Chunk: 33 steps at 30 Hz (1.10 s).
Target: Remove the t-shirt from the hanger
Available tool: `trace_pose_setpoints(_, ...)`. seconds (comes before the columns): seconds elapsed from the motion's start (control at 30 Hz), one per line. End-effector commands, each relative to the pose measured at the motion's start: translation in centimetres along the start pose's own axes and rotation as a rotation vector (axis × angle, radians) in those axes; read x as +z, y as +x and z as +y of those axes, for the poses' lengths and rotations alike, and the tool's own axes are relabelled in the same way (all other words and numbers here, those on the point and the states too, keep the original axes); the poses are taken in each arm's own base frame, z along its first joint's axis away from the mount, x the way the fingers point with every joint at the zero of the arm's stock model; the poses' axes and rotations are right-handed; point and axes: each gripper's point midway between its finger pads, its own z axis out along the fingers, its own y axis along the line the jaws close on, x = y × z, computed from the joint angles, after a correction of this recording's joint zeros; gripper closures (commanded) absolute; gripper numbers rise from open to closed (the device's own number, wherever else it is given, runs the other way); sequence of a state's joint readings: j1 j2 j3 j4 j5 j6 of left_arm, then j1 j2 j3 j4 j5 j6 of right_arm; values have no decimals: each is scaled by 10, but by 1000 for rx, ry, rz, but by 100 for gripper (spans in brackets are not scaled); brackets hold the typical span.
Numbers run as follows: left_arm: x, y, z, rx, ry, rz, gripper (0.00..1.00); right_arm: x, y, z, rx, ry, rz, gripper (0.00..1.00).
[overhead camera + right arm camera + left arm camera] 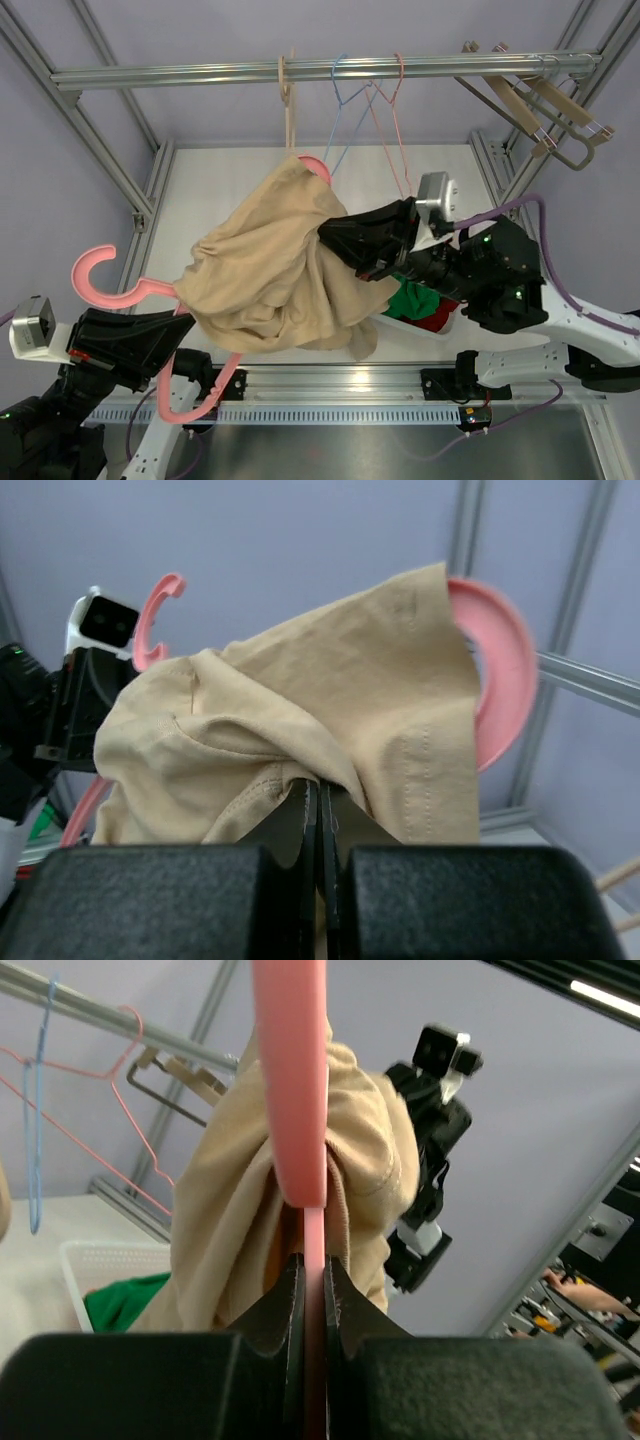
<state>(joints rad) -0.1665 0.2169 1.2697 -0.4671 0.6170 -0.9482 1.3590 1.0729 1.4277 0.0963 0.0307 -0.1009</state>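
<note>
- The t-shirt (268, 272) is tan, bunched and creased. It is draped in a heap over the pink hanger (290, 1080) and held in the air above the counter (215, 190), between the two arms.
- The hem and one seam can be seen in the right wrist view. The collar cannot be picked out.
- The hanger's long axis is seen running from near-left to far-right in the top view. Its hook sticks out on the left, and one rounded pink shoulder end pokes out of the cloth at the far side.
- The left end effector (313, 1260) is clenched on the hanger's thin pink bar, just below the cloth.
- The right end effector (318, 802) is clenched on a fold of the shirt at its right side, so it is the nearer one to the cloth.
- Judged: the cloth needs to be drawn off along the hanger's axis, away from the left grip. A snag on the exposed shoulder end is the risk.
- A white basket (110, 1252) holding green cloth sits below on the right.
</note>
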Motion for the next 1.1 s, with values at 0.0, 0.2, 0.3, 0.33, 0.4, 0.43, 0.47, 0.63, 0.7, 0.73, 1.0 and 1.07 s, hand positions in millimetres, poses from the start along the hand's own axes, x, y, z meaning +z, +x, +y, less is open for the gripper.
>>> trace_pose_setpoints(0.0,-6,33,-2,-92,54,178,100,-28,-104,-45,-48,223,-184,100)
trace_pose_setpoints(0.2,-27,57,14,-88,-78,295,100,-68,-204,-85,-102,434,-280,100)
trace_pose_setpoints(0.3,-32,58,14,-64,-110,318,100,-79,-242,-102,-183,530,-312,100)
trace_pose_setpoints(0.33,-31,58,16,-64,-116,324,100,-67,-235,-109,-243,574,-267,100)
trace_pose_setpoints(0.4,-31,59,17,-57,-121,332,100,-77,-257,-117,-277,629,-292,100)
trace_pose_setpoints(0.43,-30,59,20,-59,-130,337,100,-68,-250,-122,-322,657,-257,100)
trace_pose_setpoints(0.47,-31,58,20,-44,-137,333,100,-71,-253,-124,-338,676,-256,100)
trace_pose_setpoints(0.63,-28,49,29,-2,-187,291,100,-90,-246,-135,-376,754,-237,100)
trace_pose_setpoints(0.7,-27,45,35,8,-215,269,100,-100,-227,-139,-379,785,-215,100)
trace_pose_setpoints(0.73,-27,44,37,16,-223,261,100,-106,-221,-144,-384,812,-206,100)
trace_pose_setpoints(1.0,-26,27,59,75,-347,155,100,-115,-159,-179,-425,916,-96,100)
trace_pose_setpoints(1.07,-28,23,60,96,-358,135,100,-118,-172,-187,-449,949,-108,100)
